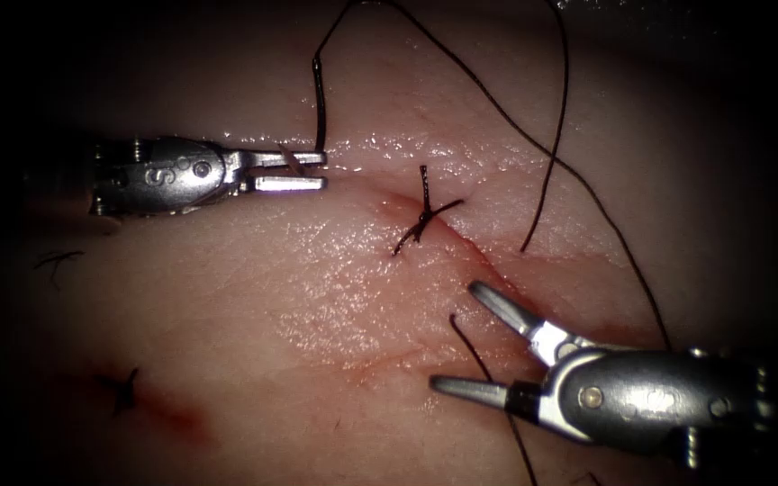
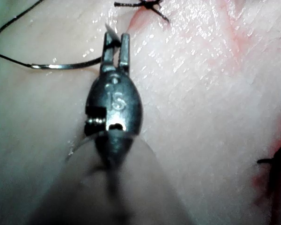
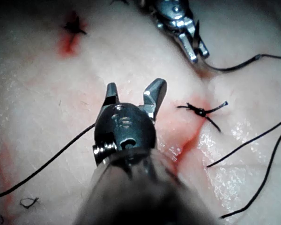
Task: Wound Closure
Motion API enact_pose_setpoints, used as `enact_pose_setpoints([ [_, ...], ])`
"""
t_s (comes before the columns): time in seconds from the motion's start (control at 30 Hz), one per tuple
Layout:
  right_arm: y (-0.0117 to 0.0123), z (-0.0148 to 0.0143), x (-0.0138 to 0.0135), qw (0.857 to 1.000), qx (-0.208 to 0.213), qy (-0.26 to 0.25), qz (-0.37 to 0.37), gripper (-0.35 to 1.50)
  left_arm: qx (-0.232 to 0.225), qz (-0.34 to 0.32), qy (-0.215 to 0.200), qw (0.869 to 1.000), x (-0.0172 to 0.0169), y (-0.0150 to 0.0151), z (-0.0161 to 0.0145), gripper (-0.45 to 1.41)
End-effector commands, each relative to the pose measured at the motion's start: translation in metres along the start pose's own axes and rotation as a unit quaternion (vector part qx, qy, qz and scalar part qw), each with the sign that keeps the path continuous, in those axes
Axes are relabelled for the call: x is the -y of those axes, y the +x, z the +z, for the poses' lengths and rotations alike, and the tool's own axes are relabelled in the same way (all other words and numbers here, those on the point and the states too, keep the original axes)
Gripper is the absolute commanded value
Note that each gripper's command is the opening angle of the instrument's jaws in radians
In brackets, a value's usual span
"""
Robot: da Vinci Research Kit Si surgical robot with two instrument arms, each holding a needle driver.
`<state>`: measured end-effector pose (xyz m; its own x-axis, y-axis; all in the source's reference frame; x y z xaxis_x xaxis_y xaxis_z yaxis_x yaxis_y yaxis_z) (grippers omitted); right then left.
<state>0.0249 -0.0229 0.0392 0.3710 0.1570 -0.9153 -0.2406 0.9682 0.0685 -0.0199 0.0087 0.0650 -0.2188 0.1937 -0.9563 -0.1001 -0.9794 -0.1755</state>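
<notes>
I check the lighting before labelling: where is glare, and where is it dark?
Endoscope view: glare on the wet tissue right of the left tool, which holds the needle near its tip, not in the tissue; the borders are dark. Right wrist view: glare near the knot; the right tool, open, holds nothing.

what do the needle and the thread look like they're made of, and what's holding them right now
The needle looks like polished steel: a thin curved wire with a bright glint. The thread looks like dark matte filament, possibly braided. The left tool holds the needle near its tip, above the tissue; the right tool is open, holding nothing.
</notes>
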Motion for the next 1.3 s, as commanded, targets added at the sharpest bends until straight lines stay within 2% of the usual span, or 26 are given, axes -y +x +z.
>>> enact_pose_setpoints([
  [0.03, -0.0002, 0.0002, -0.0001, 1.0, -0.002, 0.003, 0.0, 1.04, -0.001, -0.003, -0.001, 1.0, -0.0001, -0.0004, 0.0005, -0.45],
  [0.1, -0.0003, -0.0007, -0.0008, 1.0, -0.003, 0.007, 0.002, 0.71, -0.001, -0.003, -0.001, 1.0, -0.0001, -0.0004, 0.0005, -0.45],
  [0.13, -0.0003, -0.0011, -0.0012, 1.0, 0.001, 0.004, 0.003, 0.64, -0.001, -0.003, -0.001, 1.0, -0.0002, -0.0005, 0.0005, -0.45],
  [0.27, -0.0012, -0.0021, -0.0023, 1.0, 0.012, -0.005, 0.004, 0.62, 0.0, -0.003, -0.001, 1.0, -0.0002, -0.0005, 0.0005, -0.45],
  [0.53, -0.0044, -0.0011, -0.0022, 1.0, 0.024, -0.004, -0.004, 0.62, -0.001, -0.002, -0.002, 1.0, -0.0003, -0.0006, 0.0004, -0.45],
  [0.6, -0.0058, -0.0005, -0.0015, 0.999, 0.032, 0.0, -0.006, 0.71, -0.001, -0.002, -0.002, 1.0, -0.0003, -0.0006, 0.0004, -0.45],
  [0.63, -0.0058, -0.0005, -0.0015, 0.999, 0.032, 0.0, -0.006, 0.71, -0.001, -0.002, -0.002, 1.0, -0.0003, -0.0006, 0.0004, -0.45],
  [0.73, -0.0064, 0.0006, -0.0004, 0.999, 0.034, -0.003, -0.009, 0.94, -0.001, -0.002, -0.002, 1.0, -0.0003, -0.0006, 0.0004, -0.45],
  [0.97, -0.0053, 0.002, 0.0005, 1.0, 0.031, -0.001, -0.007, 0.98, -0.001, -0.002, -0.002, 1.0, -0.0003, -0.0006, 0.0004, -0.45],
  [1.17, -0.0046, 0.0034, 0.001, 0.999, 0.031, -0.002, -0.005, 0.91, -0.001, -0.002, -0.002, 1.0, -0.0003, -0.0006, 0.0004, -0.45],
  [1.23, -0.0045, 0.0035, 0.001, 0.999, 0.032, -0.003, -0.005, 0.78, -0.001, -0.002, -0.002, 1.0, -0.0003, -0.0006, 0.0003, -0.45],
  [1.27, -0.0045, 0.0035, 0.001, 0.999, 0.032, -0.003, -0.005, 0.57, 0.0, -0.002, -0.003, 1.0, -0.0003, -0.0006, 0.0003, -0.45],
  [1.3, -0.0045, 0.0035, 0.001, 0.999, 0.032, -0.003, -0.005, 0.57, 0.0, -0.002, -0.003, 1.0, -0.0003, -0.0006, 0.0003, -0.45],
])
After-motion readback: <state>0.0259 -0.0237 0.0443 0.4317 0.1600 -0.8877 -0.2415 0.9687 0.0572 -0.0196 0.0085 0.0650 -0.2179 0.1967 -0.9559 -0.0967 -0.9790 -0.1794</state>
